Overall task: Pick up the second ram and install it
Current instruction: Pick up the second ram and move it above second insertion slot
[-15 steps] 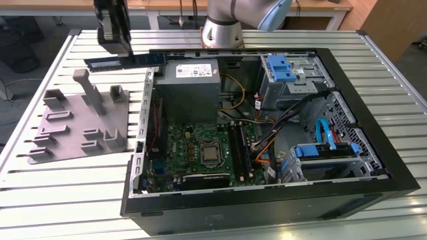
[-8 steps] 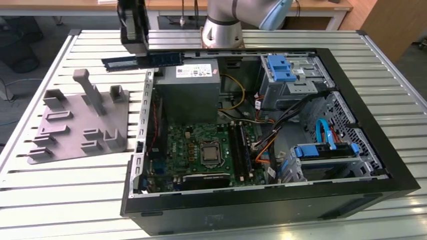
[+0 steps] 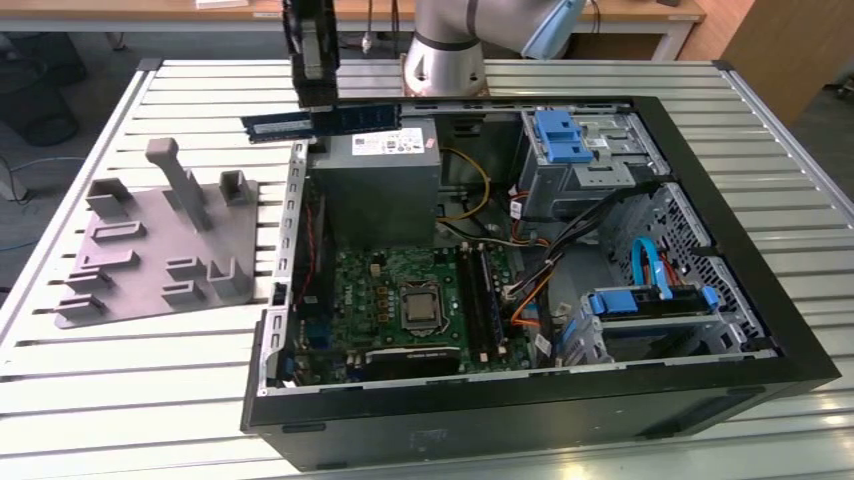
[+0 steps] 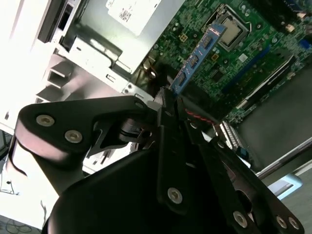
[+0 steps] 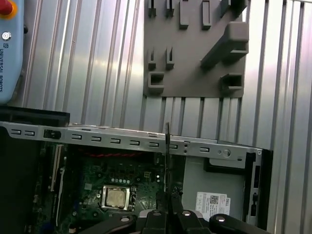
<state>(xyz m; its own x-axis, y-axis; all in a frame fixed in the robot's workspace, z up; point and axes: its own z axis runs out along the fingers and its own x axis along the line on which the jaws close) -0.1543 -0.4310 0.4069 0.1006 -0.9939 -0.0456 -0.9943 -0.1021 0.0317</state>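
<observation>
My gripper (image 3: pixel 318 100) is shut on the second ram (image 3: pixel 360 116), a thin dark board with a light label. It holds the stick level in the air above the far left corner of the open computer case (image 3: pixel 747 250) in the exterior view. In the second wrist view the second ram (image 4: pixel 197 56) sticks out from between the fingers of the gripper (image 4: pixel 168 100), over the motherboard (image 4: pixel 253 44). In the first wrist view the second ram (image 5: pixel 167 156) shows edge-on as a thin line, above the gripper (image 5: pixel 167 197) and crossing the case's metal rail (image 5: pixel 122 141).
The motherboard (image 3: pixel 387 300) lies in the case with the CPU socket (image 3: pixel 422 305) and long black slots (image 3: pixel 481 295) beside it. A power supply (image 3: pixel 380 170) sits under the gripper. Blue drive cages (image 3: pixel 574 140) stand on the exterior view's right. A gray holder plate (image 3: pixel 147 255) lies on the slatted table (image 3: pixel 120 400).
</observation>
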